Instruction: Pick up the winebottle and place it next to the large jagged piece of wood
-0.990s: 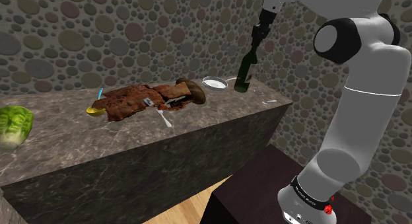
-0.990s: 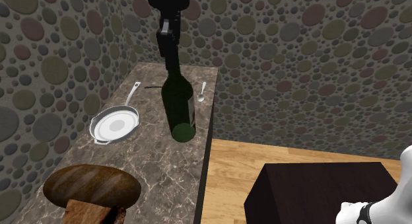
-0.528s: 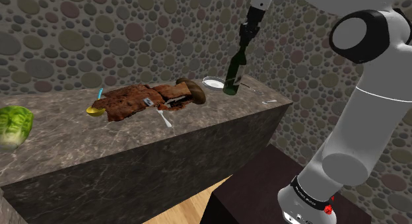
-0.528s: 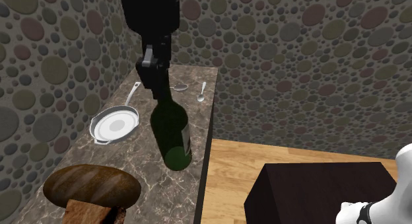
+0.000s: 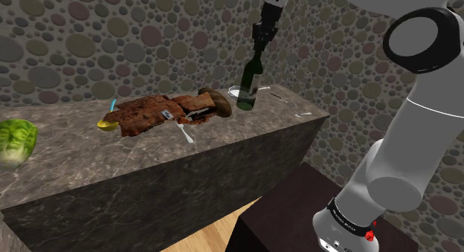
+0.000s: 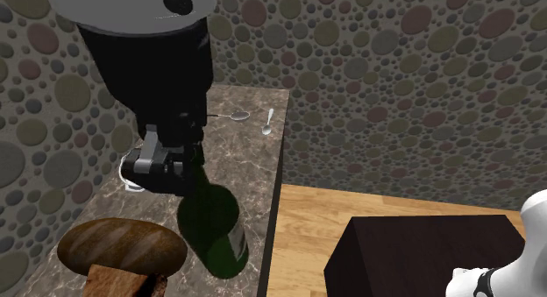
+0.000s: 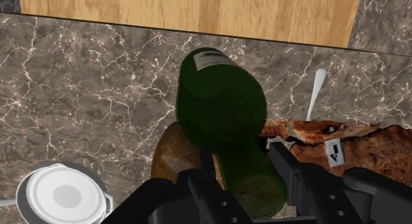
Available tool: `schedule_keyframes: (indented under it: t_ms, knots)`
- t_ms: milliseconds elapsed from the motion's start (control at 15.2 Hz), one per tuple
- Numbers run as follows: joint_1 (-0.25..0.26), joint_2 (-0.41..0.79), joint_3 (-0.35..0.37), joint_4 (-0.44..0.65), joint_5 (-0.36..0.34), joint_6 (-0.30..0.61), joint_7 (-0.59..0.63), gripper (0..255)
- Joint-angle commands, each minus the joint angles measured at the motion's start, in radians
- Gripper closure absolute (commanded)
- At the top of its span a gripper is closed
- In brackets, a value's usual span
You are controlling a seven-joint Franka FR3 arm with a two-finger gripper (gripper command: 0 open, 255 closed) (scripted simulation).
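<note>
A dark green wine bottle hangs by its neck from my gripper, which is shut on it, base just above the marble counter. It is beside a brown bread loaf at the end of the large jagged brown piece of wood. The second exterior view has the bottle tilted under the gripper, next to the bread loaf. The wrist view looks down the bottle, clasped at the gripper, with jagged wood beside it.
A white pan lies on the counter close to the bottle. A fork lies in front of the wood, two spoons at the counter's far end. A lettuce sits at the shoulder view's left. The dark stand is beside the counter.
The gripper has carried the bottle toward the shoulder view's left, from the counter's end past the pan to beside the bread loaf. It stays shut on the neck.
</note>
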Motion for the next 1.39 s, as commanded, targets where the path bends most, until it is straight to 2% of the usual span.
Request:
schedule_keyframes:
  t_ms: [0, 594, 1320]
  knots:
    - [0.024, 0.003, 0.018, 0.004, -0.005, 0.001, 0.044, 255]
    - [0.143, 0.068, 0.108, 0.093, -0.020, -0.021, 0.256, 255]
    - [0.153, 0.023, 0.111, -0.117, -0.030, 0.145, 0.262, 255]
